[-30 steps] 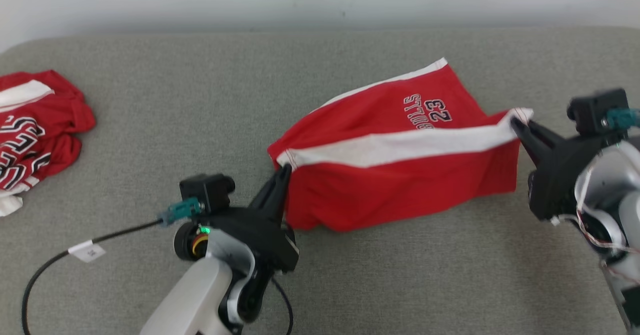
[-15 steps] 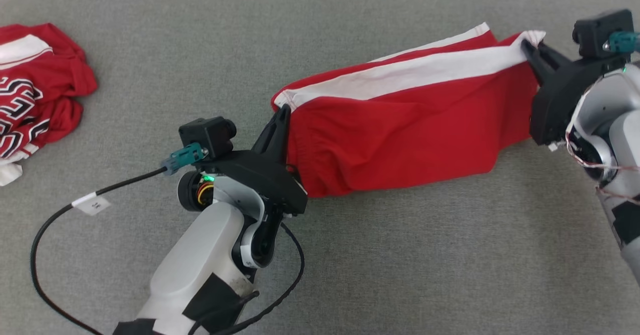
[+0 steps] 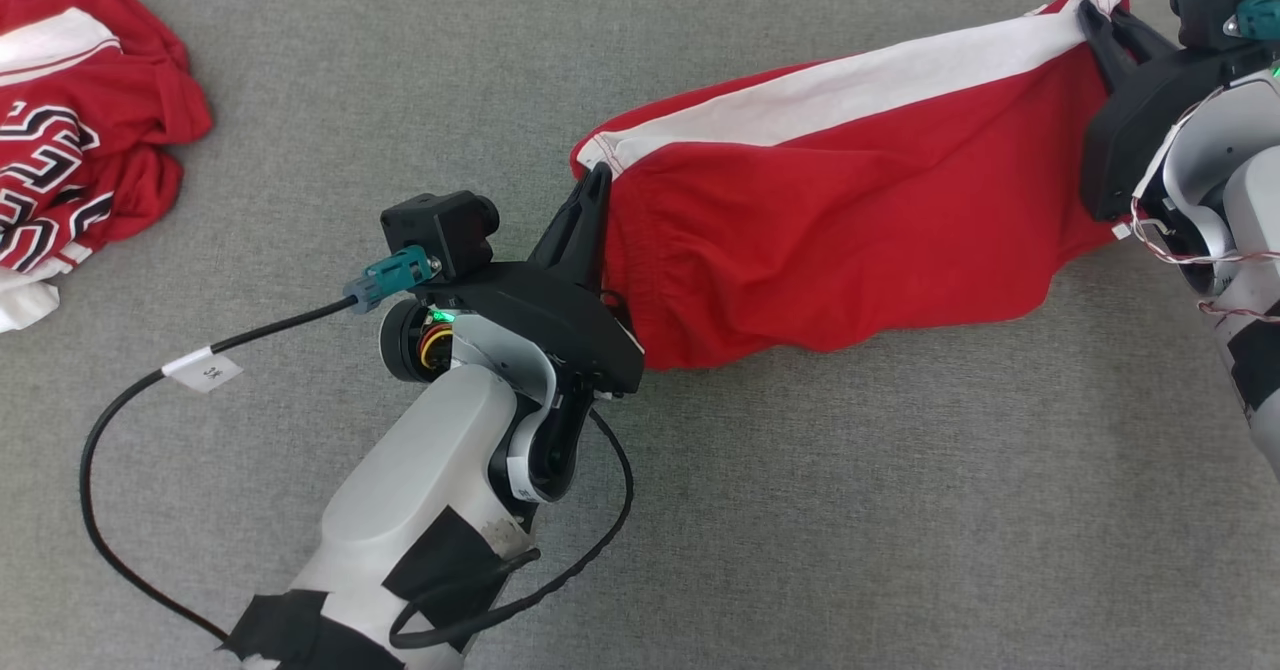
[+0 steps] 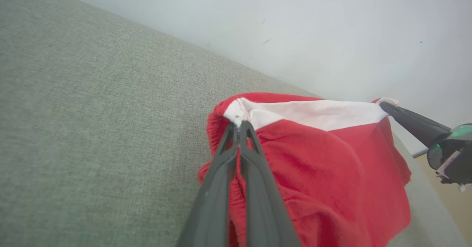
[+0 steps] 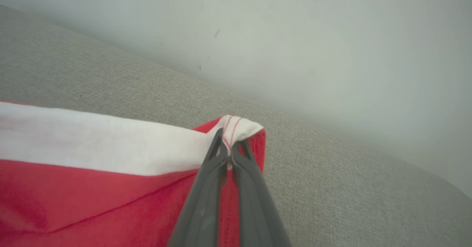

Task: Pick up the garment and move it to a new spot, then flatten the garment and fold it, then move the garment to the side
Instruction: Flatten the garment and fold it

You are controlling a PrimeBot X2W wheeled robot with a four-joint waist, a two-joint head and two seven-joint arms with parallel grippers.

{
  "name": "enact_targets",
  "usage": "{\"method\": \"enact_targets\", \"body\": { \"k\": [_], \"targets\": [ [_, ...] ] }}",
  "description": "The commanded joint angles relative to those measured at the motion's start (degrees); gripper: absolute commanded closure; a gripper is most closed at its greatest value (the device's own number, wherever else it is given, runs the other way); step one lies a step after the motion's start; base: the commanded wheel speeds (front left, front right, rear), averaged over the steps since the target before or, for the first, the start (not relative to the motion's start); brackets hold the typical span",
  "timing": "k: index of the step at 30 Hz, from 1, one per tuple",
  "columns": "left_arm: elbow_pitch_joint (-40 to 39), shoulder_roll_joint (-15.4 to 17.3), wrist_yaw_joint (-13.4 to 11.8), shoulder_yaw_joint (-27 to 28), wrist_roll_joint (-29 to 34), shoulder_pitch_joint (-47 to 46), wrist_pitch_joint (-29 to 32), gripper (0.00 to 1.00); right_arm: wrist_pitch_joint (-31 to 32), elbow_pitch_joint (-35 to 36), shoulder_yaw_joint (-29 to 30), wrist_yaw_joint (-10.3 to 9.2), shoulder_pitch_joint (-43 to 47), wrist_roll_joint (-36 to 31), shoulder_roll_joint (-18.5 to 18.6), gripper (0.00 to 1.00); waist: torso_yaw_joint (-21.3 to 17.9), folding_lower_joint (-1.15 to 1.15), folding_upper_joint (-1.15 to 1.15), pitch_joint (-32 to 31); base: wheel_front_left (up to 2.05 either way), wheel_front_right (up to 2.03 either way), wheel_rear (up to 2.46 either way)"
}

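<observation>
A grey fabric surface (image 3: 800,510) spreads under everything. Above its right half the red garment (image 3: 830,220) is stretched between the two arms. Its long axis rises from left to upper right in the head view, with the white band along the top edge and the red cloth sagging below. A crumpled red jersey (image 3: 70,130) lies far left. The left gripper (image 3: 597,175) has its fingers pinched together on the band's left corner, and the right gripper (image 3: 1088,12) is clamped on the right corner.

Crumpled red, white and black jersey (image 3: 80,110) cropped by the head view's left edge. Print on the white paper tag (image 3: 203,370) on the black cable (image 3: 290,322) too small to read. Camera housing above the right gripper (image 3: 1092,12) cut by the top edge. Red-and-white fabric garment (image 3: 830,220) runs off the bottom of both wrist views
</observation>
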State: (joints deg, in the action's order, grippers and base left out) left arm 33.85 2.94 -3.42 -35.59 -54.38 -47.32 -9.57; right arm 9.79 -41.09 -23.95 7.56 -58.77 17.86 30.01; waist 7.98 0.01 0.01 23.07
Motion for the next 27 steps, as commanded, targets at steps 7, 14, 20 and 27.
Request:
{"method": "enact_targets", "body": {
  "k": [7, 14, 20, 27],
  "targets": [
    [1.0, -0.1, -0.7, -2.5, -1.6, -2.4, -2.6, 0.00, -4.4, -6.6, -0.8, -0.12, -3.5, 0.7, -2.6, 0.00, 0.7, -0.01, -0.01, 1.0, 0.00, 0.00, 0.00],
    [0.9, 0.7, -1.4, 0.3, 1.1, -0.4, -5.5, 0.00, -1.8, -8.9, -4.0, -0.12, -3.9, 4.3, -2.1, 0.00, -0.3, -0.01, -0.01, -1.6, 0.00, 0.00, 0.00],
    [-6.1, 3.6, -1.5, 5.5, 8.5, 5.8, -5.6, 0.00, 4.8, -8.6, -3.4, -0.12, -2.3, 10.5, -0.7, 0.00, -1.0, -0.01, -0.01, -4.3, 0.00, 0.00, 0.00],
    [-15.0, 8.8, -3.0, 3.9, 22.8, 15.0, -5.6, 0.00, 12.6, -11.0, 1.1, -0.12, -1.6, 13.3, 0.1, 0.00, 0.5, -0.01, -0.01, -4.9, 0.00, 0.00, 0.00]
  ]
}}
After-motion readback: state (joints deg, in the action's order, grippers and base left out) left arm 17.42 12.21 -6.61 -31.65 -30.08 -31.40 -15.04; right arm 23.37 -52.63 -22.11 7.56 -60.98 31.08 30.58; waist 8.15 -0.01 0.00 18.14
